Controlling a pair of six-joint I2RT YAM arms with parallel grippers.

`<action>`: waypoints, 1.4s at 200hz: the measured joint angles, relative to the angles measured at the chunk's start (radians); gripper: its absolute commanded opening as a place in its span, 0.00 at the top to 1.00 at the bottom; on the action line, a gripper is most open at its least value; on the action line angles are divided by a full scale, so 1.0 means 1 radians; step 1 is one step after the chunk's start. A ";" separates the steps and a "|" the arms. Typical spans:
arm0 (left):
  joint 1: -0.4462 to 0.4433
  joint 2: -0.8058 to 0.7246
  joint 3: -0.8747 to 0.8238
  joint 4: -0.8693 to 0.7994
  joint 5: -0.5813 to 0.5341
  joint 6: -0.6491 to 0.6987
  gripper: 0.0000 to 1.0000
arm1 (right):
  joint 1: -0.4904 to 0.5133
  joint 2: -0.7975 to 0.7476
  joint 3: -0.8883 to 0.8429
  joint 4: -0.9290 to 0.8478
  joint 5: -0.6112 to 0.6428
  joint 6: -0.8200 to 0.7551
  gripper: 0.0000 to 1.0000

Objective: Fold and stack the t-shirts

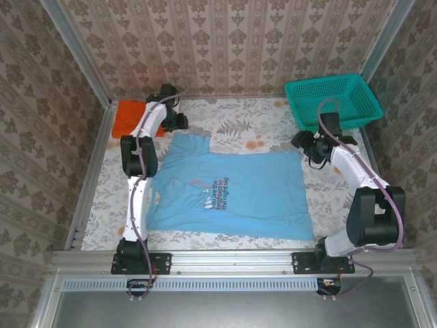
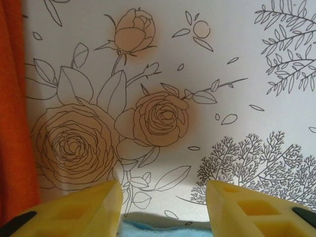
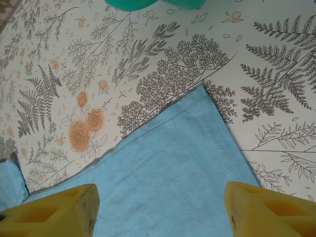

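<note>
- Top external view is showing the blue shirt (image 1: 229, 195) lying flat on the bench (image 1: 259, 126), with the orange shirt (image 1: 133, 117) at eleven o'clock.
- Left fingers (image 2: 84, 210) are resting on the table and right fingers (image 3: 266, 207) are hovering, both open and empty.
- Cloth is looking soft and light; pinching its two o'clock corner (image 3: 202, 94) seems best.

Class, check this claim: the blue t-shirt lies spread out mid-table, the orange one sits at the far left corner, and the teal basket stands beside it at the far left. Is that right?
No. The teal basket stands at the far right corner, away from the orange t-shirt, as the top external view shows. The blue t-shirt is spread out mid-table.
</note>
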 measured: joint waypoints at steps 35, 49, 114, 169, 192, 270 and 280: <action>-0.003 -0.029 -0.055 -0.003 -0.029 0.027 0.50 | 0.000 0.005 -0.005 0.019 -0.007 0.000 0.31; -0.007 -0.030 -0.056 -0.003 -0.039 0.036 0.50 | 0.000 0.013 -0.005 0.027 -0.008 0.000 0.32; -0.006 -0.044 -0.085 0.009 -0.044 0.052 0.55 | -0.006 0.039 -0.016 0.040 -0.007 0.000 0.33; -0.010 -0.072 -0.135 0.010 -0.045 0.055 0.58 | -0.008 0.039 -0.018 0.042 -0.007 0.000 0.34; -0.012 -0.074 -0.139 0.011 -0.058 0.055 0.65 | -0.008 0.045 -0.018 0.042 -0.007 0.000 0.35; -0.019 -0.070 -0.114 -0.052 -0.039 0.036 0.88 | -0.047 0.105 -0.059 0.115 -0.012 -0.024 0.50; -0.022 -0.069 -0.109 -0.058 -0.032 0.036 0.89 | -0.054 0.113 -0.071 0.140 -0.015 -0.026 0.53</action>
